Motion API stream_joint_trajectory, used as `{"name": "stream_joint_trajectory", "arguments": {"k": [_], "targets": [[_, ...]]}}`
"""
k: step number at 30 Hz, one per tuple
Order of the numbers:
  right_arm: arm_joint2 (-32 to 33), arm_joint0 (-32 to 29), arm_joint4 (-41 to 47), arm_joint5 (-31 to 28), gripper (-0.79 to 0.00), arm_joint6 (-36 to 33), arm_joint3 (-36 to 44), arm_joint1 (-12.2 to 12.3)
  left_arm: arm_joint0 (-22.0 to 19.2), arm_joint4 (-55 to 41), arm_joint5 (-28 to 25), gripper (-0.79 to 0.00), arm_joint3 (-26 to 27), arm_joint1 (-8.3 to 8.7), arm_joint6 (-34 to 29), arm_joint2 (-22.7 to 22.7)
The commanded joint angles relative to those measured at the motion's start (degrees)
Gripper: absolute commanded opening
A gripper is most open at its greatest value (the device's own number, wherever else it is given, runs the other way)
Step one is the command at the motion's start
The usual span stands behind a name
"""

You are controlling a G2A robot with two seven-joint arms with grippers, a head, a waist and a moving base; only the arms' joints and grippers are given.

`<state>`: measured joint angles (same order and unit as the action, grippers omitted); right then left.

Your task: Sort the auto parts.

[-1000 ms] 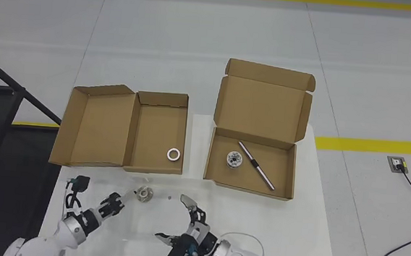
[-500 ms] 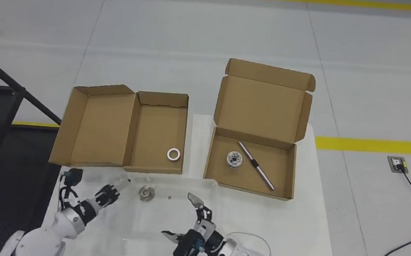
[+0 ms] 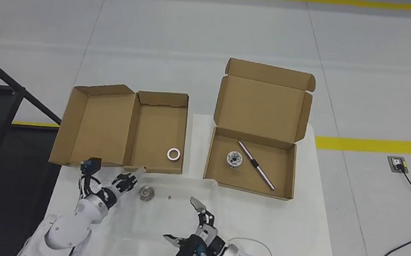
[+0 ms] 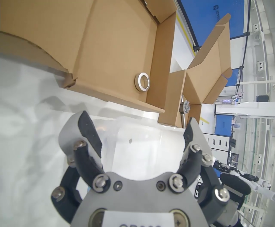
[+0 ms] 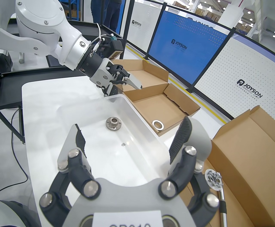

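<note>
My left arm comes in from the near left corner of the worktop (image 3: 307, 223), forearm slanted toward the far edge and wrist tipped down. My left gripper (image 3: 127, 180) (image 4: 137, 126) (image 5: 126, 82) hangs over the far left corner of the clear bin (image 5: 137, 111), just beside the near wall of the left box (image 3: 155, 117). Its fingers stand apart with nothing between them.

My right arm sits low at the near edge, about mid-width, wrist pointing toward the far edge. My right gripper (image 3: 181, 219) (image 5: 132, 126) hovers above the near part of the bin. Its fingers are spread wide and hold nothing.

The flanged hub (image 3: 144, 193) (image 5: 113, 123) lies on the bin floor toward the bin's far left end, near my left gripper but not touching it. A tiny fleck (image 5: 123, 144) (image 4: 130, 140) lies nearer the bin's middle.

The left box stands open toward the far left of the worktop, with a white ring (image 3: 174, 154) (image 4: 142, 82) (image 5: 158, 125) in its near right corner. The right box (image 3: 282, 167) stands open at the far right corner. It holds a toothed disc (image 3: 233, 158) (image 5: 212, 176) and, beside it, a slim rod (image 3: 255, 164) (image 5: 222, 200) lying at a slant.
</note>
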<state>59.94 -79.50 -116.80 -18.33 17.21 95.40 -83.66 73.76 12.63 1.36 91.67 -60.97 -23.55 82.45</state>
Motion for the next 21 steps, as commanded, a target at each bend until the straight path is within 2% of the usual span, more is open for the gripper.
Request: {"name": "stream_joint_trajectory", "arguments": {"k": [1,13,21], "targets": [[0.1,0.0,0.3,0.1,0.000,0.1,0.1,0.1,-0.4,0.2,0.0,0.000,0.1,-0.10,0.0,-0.5],[-0.1,0.2,1.5,0.3,0.000,-0.9,0.2,0.8,-0.6,2.0,0.8,0.000,2.1,-0.61,0.0,-2.9],[0.3,1.0,3.8,-3.8,0.000,-9.1,2.0,1.1,1.5,2.8,0.1,0.000,4.5,-0.71,-0.4,-3.3]]}}
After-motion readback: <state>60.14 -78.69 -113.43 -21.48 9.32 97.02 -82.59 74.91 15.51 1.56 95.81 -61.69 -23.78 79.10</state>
